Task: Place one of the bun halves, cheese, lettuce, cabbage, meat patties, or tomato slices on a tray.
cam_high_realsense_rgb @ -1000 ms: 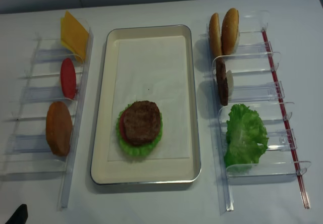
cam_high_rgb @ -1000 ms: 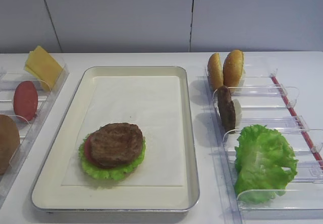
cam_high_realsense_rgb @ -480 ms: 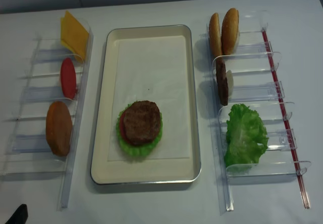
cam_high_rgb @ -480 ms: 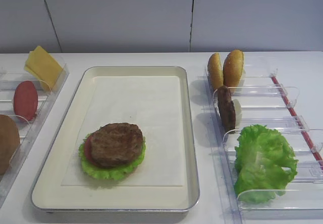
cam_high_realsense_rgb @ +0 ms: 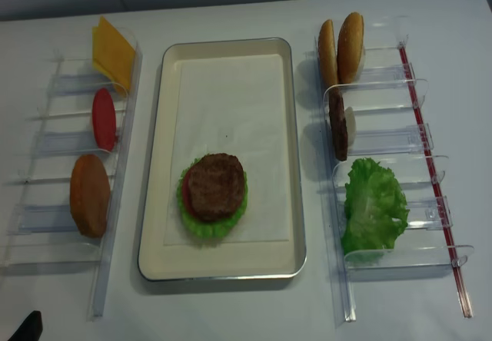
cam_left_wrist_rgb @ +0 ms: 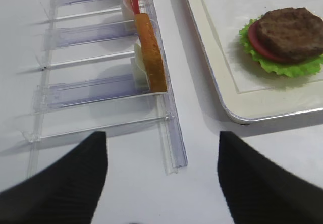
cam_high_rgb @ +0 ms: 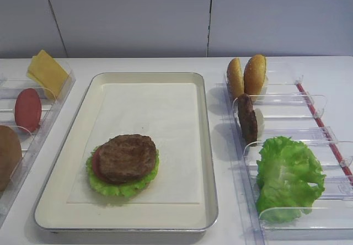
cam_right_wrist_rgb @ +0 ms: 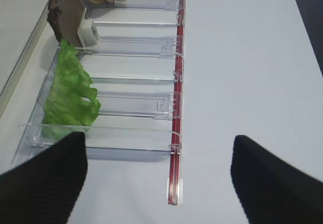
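though no writing readable, meat patty (cam_high_rgb: 127,158) tops lettuce (cam_high_rgb: 122,185) on tray (cam_high_rgb: 207,145).

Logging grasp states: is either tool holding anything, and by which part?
Nothing is held. The right tool and left tool both stand open over bare table.

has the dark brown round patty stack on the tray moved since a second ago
No. The dark brown round patty sits at the same spot in the silvery-rimmed tray's near half in both high views.
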Controlling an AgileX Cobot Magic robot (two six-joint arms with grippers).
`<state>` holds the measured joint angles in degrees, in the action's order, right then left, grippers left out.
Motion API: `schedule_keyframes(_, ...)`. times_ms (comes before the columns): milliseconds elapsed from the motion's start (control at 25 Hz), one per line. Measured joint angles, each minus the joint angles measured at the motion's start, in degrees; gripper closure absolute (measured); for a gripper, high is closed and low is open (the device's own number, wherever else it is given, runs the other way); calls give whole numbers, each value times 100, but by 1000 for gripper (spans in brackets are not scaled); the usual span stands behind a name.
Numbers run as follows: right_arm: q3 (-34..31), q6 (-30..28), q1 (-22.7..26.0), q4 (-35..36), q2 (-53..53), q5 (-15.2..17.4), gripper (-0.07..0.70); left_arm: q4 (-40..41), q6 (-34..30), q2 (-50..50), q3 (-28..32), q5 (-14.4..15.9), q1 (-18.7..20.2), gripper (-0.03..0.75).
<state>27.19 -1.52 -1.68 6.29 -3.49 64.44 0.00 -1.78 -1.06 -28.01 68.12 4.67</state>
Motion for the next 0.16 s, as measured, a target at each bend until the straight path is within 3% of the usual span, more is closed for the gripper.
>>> schedule_keyframes(160,0,0,0,0,0,0,34,0,0,0,0,0,0,244)
